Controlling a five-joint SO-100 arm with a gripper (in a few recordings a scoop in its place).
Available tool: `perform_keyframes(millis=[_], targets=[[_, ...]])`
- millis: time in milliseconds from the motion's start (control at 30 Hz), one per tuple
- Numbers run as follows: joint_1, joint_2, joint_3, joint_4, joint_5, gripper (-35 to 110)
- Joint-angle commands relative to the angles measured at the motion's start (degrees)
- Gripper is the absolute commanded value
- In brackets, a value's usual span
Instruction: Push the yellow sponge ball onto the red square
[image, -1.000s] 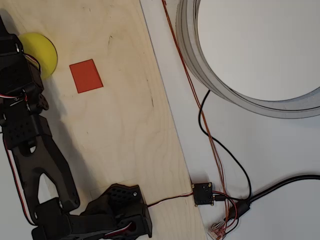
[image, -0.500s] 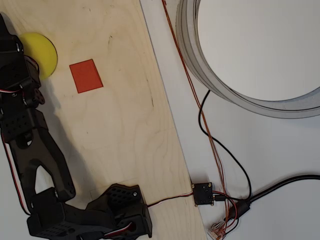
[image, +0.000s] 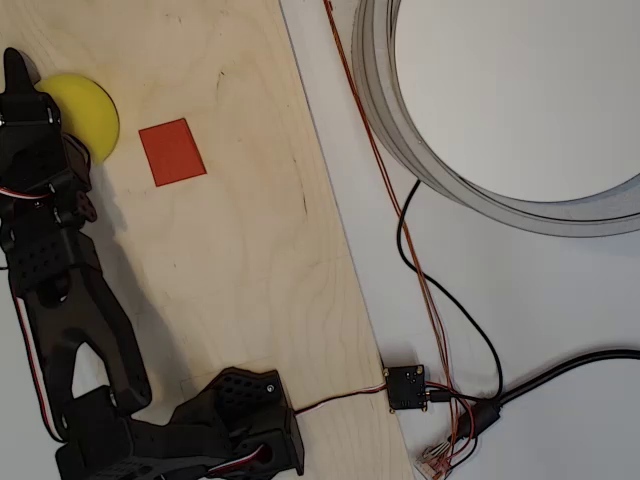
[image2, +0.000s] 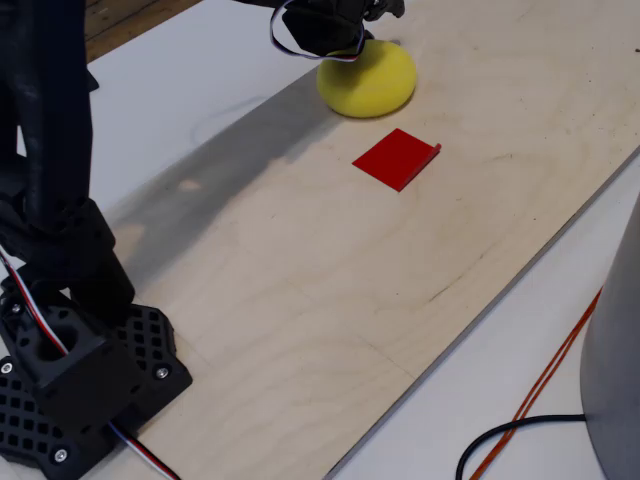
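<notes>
Black and blocky, the gripper (image: 22, 85) sits at the far left of the overhead view, its pointed tip reaching toward the top edge and its body overlapping the left side of the matte bright-yellow foam ball (image: 88, 110). Whether its fingers are parted or closed I cannot tell; they are hidden against the dark arm. In the fixed view the gripper's underside (image2: 335, 20) with its looping wires presses against the top of the ball (image2: 370, 80).

That ball rests on the pale plywood board (image: 230, 260), with the small flat orange-red rectangular patch (image: 172, 152) near it at about four o'clock in the overhead view, a narrow strip of bare wood between them. In the fixed view the patch (image2: 397, 158) lies at roughly five o'clock from the ball, one corner slightly lifted.
</notes>
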Motion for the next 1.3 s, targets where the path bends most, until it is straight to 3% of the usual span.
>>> perform_keyframes(millis=[0,1267], targets=[[0.1,4.4,2.0,0.8,0.4,16],[4.2,22.0,22.9,0.6,-1.2,14]])
